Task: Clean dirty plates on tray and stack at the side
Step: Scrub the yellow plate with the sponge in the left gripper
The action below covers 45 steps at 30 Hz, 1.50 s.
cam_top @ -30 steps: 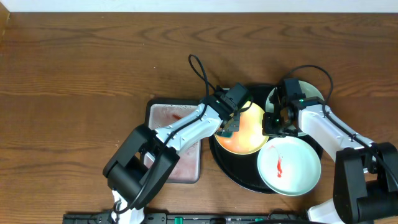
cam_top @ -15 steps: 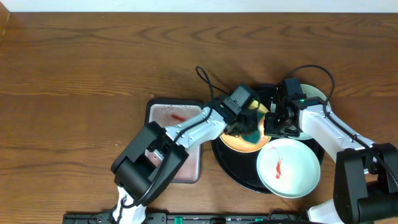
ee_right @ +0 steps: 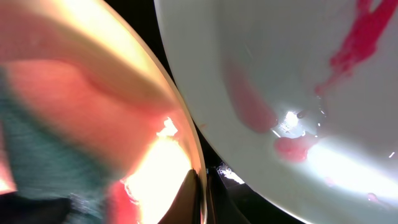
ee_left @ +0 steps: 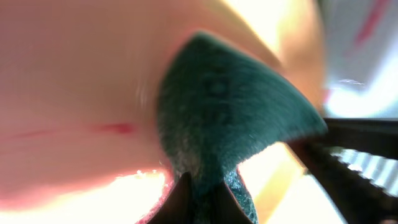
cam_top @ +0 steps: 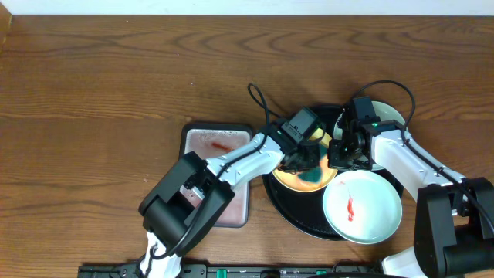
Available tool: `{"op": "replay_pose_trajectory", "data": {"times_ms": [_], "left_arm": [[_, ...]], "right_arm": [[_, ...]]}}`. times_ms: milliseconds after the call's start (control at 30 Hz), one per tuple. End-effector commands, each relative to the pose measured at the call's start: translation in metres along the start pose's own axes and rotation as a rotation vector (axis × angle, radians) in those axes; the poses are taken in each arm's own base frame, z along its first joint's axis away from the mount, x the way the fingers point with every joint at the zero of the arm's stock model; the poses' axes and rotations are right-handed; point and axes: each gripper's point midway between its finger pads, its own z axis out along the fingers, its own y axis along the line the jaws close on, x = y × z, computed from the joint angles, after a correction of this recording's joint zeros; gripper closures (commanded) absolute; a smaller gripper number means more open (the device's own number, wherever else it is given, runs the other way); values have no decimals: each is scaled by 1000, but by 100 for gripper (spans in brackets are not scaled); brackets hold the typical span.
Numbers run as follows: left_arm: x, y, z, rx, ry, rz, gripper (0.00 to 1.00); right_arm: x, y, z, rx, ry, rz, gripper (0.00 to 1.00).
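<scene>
Sponge [cam_top: 312, 174] farther right on yellow plate [cam_top: 285, 180]; right gripper [cam_top: 337, 158] at rim.

Sponge [cam_top: 312, 175] on plate [cam_top: 288, 179], plate in round tray [cam_top: 297, 217], rectangular tray [cam_top: 202, 143] left

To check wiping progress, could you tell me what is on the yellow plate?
A teal sponge, held by the left gripper, presses on the yellow plate beside a red streak; the arm covers much.
</scene>
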Motion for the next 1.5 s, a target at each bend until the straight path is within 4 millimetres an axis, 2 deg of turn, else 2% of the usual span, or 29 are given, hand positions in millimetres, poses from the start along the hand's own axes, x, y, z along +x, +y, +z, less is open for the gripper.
{"op": "replay_pose_trajectory", "data": {"times_ms": [0,33,100,167,267,333,400,533,633,800,1000,1100,1167,1333,1467], "left_arm": [[-31,123,-12,-484,-155,-2,93],[-36,136,-23,-565,-180,-4,93],[-40,151,-38,-670,-205,11,93],[-43,153,-46,-716,-209,37,93],[-45,146,-47,-706,-209,48,93],[-42,133,-38,-639,-191,49,93],[-33,110,-21,-497,-130,34,92],[-8,57,5,-189,19,-110,93],[5,20,19,-11,102,-145,93],[28,-3,38,74,186,-113,93],[46,-9,44,73,218,6,93],[51,-2,40,34,222,72,93],[49,16,36,-65,196,63,93],[26,82,12,-366,89,17,93],[-4,138,-16,-607,-30,-16,93]], "right_arm": [[5,-2,0,24,10,-19,99],[5,-2,0,24,10,-19,99],[5,-2,0,24,10,-19,99],[5,-2,0,24,9,-19,99],[5,-2,0,24,9,-19,99],[5,-2,0,24,9,-19,99],[5,-2,0,24,9,-20,99],[5,-2,0,24,9,-19,99],[5,-2,0,24,9,-19,99],[5,-2,0,24,10,-19,99],[5,-2,0,24,10,-19,99],[5,-2,0,24,9,-19,99],[5,-2,0,24,9,-19,99],[5,-2,0,24,10,-19,99],[5,-2,0,24,10,-19,99]]}}
